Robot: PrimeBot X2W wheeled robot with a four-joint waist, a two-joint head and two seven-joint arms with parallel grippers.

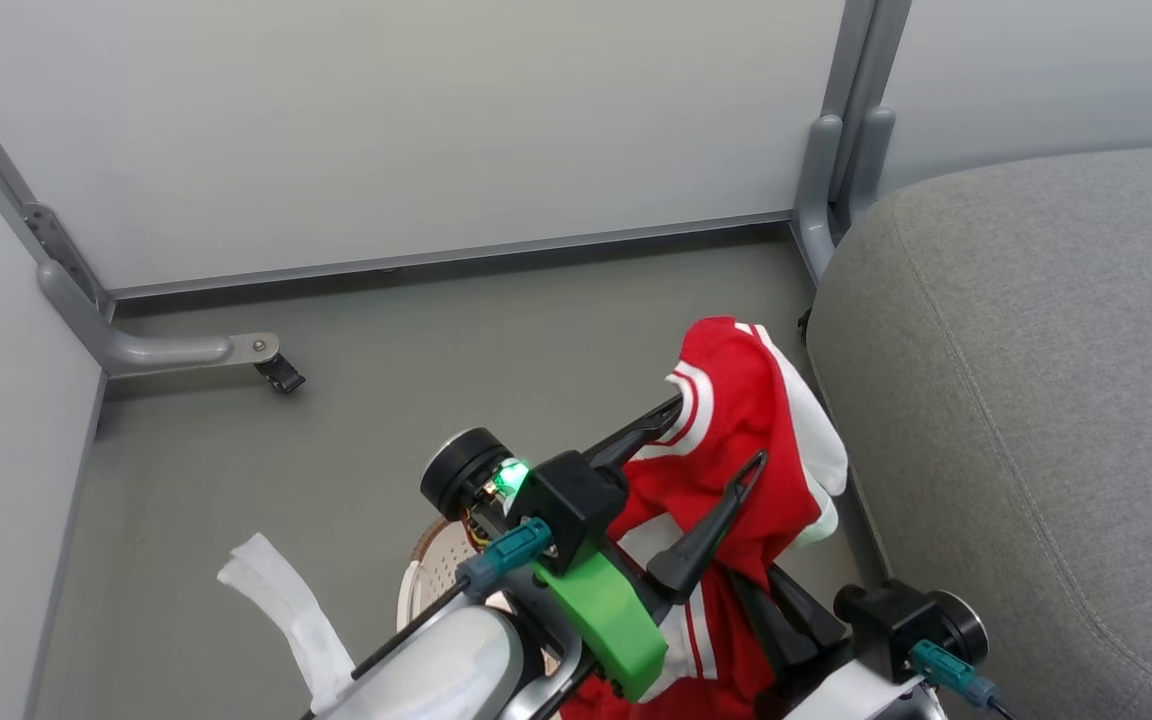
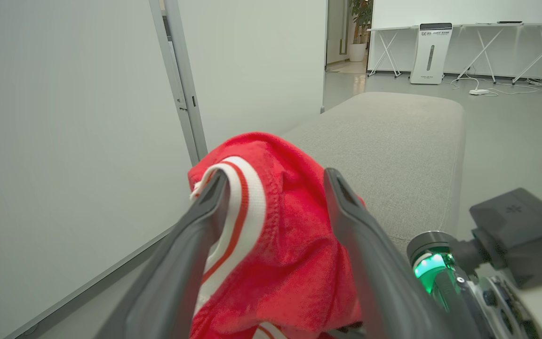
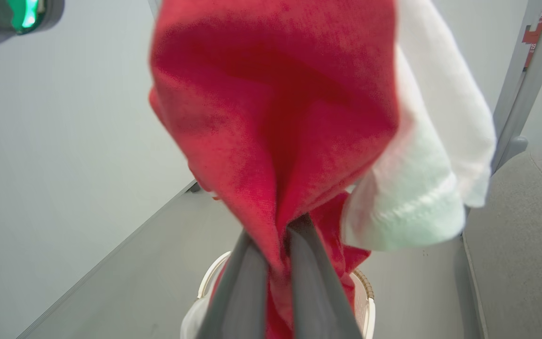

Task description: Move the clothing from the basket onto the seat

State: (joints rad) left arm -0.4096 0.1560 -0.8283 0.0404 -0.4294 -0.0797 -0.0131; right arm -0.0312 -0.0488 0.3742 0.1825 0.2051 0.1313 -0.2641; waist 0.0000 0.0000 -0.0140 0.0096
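Observation:
The clothing (image 1: pixel 736 400), a red garment with white panels and striped trim, hangs in the air beside the seat (image 1: pixel 1036 400). My right gripper (image 1: pixel 771 605) is shut on it. In the right wrist view the fingers (image 3: pixel 252 282) pinch a red fold (image 3: pixel 275 141) above the basket (image 3: pixel 365 292). My left gripper (image 1: pixel 718 432) is open, and the fabric (image 2: pixel 275 235) bulges between its spread fingers (image 2: pixel 195 226). The basket's cream rim (image 1: pixel 426 560) peeks out from under my left arm, with more red cloth (image 1: pixel 626 700) low beneath the arms.
White partition walls (image 1: pixel 436 130) on metal legs (image 1: pixel 166 350) close off the back and left of the grey floor. The long grey seat (image 2: pixel 393 141) runs along the right. A white strip (image 1: pixel 276 600) sticks out beside the basket.

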